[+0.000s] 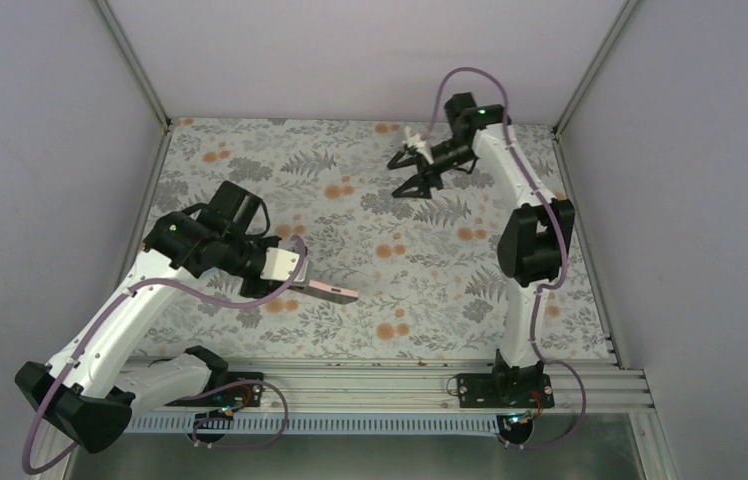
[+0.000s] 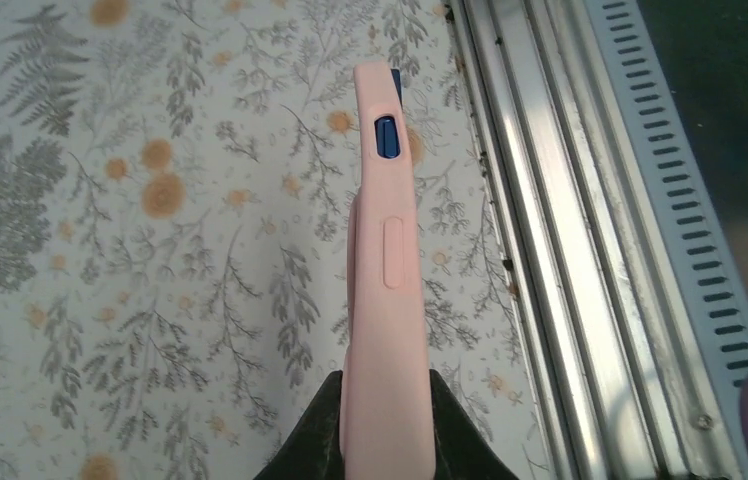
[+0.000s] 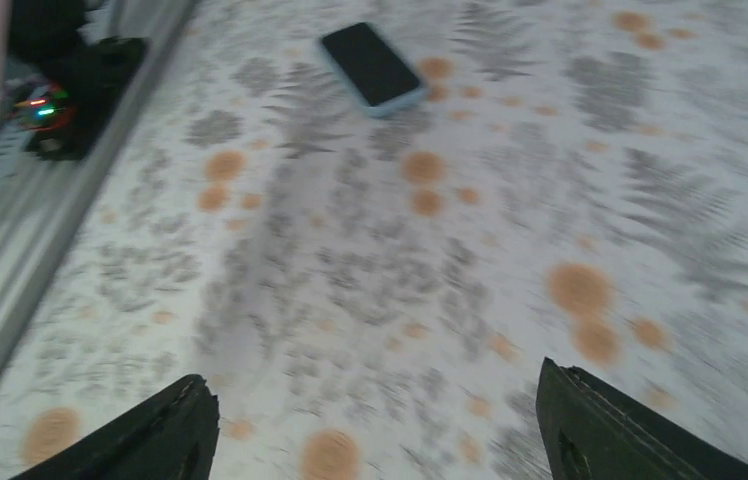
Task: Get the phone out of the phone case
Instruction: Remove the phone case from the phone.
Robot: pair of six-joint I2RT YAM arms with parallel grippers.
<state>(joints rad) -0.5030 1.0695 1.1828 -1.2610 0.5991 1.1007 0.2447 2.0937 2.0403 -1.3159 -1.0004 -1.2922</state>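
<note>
Left jaws (image 2: 385, 428) are clamped on the pink phone case (image 2: 385, 290), held off the surface (image 1: 400, 260) near 7 o'clock. The blue phone (image 2: 387, 136) shows through its side cutout. Right jaws (image 3: 372, 372) stand apart near 1 o'clock.

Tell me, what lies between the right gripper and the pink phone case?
Nothing: in the top view only bare floral cloth separates the right gripper from the pink phone case.
</note>
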